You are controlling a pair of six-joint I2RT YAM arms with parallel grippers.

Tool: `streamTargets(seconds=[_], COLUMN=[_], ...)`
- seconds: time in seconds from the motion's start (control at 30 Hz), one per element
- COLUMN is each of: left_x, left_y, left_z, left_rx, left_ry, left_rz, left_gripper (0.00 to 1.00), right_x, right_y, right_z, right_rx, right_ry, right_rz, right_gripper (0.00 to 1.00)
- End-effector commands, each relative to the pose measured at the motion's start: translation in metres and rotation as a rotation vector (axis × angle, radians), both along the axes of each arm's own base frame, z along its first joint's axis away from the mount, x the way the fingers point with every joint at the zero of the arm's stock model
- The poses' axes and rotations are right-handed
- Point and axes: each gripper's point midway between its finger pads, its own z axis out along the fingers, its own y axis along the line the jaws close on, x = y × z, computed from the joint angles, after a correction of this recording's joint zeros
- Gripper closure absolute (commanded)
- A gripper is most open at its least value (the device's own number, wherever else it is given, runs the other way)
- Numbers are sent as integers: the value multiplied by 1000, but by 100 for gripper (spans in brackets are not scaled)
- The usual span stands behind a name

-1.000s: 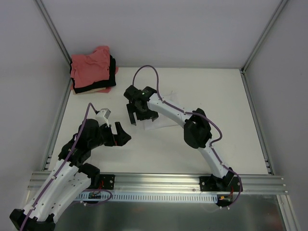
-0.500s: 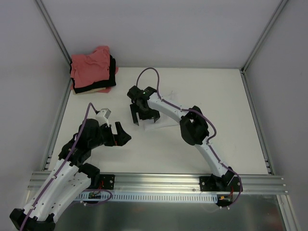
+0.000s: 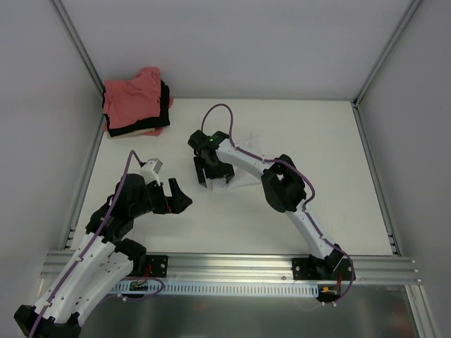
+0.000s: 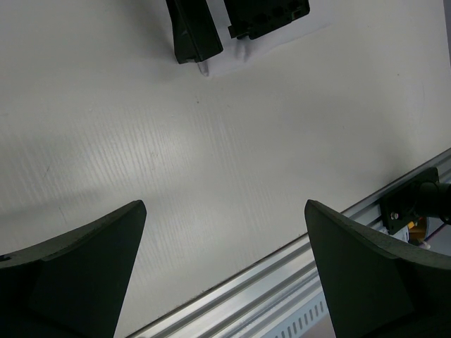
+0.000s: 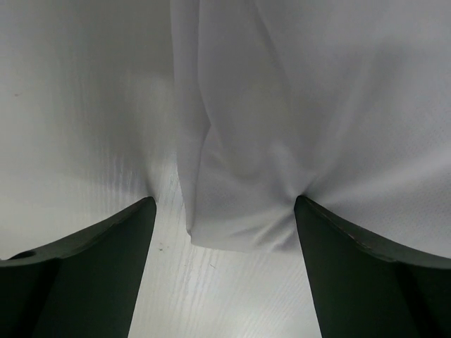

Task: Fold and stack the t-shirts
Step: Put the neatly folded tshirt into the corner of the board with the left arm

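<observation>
Right wrist: right gripper (image 5: 224, 203) spread astride white shirt (image 5: 296, 91) hem; left gripper (image 4: 224, 205) spread, empty

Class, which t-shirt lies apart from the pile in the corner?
The white t-shirt, alone mid-table at the right gripper; the others sit stacked in the pile.

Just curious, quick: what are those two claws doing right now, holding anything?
Left gripper: open, empty.
Right gripper: open, straddling the edge of the white t-shirt, not clamped.
</observation>
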Motion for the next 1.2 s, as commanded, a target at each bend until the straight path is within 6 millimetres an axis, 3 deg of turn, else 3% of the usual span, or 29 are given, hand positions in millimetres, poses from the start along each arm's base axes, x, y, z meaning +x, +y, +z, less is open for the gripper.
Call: streamTargets(seconds=[0.0,0.17,0.27,0.3,0.43,0.6,0.83,1.07,1.1,1.17], left_x=[2,2,2,2,3,9,37,72,82,88], left_y=[0,0,0,0,1,4,-22,-40,-44,-43], left_z=[1,2,2,1,-1,-18,-57,-64,-51,-51], left_rx=[6,9,9,9,15,46,-74,-242,-288,-340], left_ry=[-24,-26,-28,-24,-19,35,87,30,-34,-45], left_rz=[-6,-6,-4,-4,5,48,66,124,126,165], left_gripper=[1,1,1,1,1,1,1,1,1,1], right_x=[-4,-4,-6,-6,-8,-9,-12,-16,-16,-16], right_y=[-1,-5,-7,-9,-13,-17,-21,-20,-20,-20], right_z=[-4,-11,-14,-16,-14,7,31,40,41,43], right_rx=[-2,-17,-24,-29,-23,-2,34,61,65,69], right_ry=[12,18,27,31,23,-6,-32,-33,-33,-34], right_rz=[-10,-22,-31,-32,-34,-34,-31,-31,-31,-31], right_gripper=[16,44,64,77,98,99,99,100,99,99])
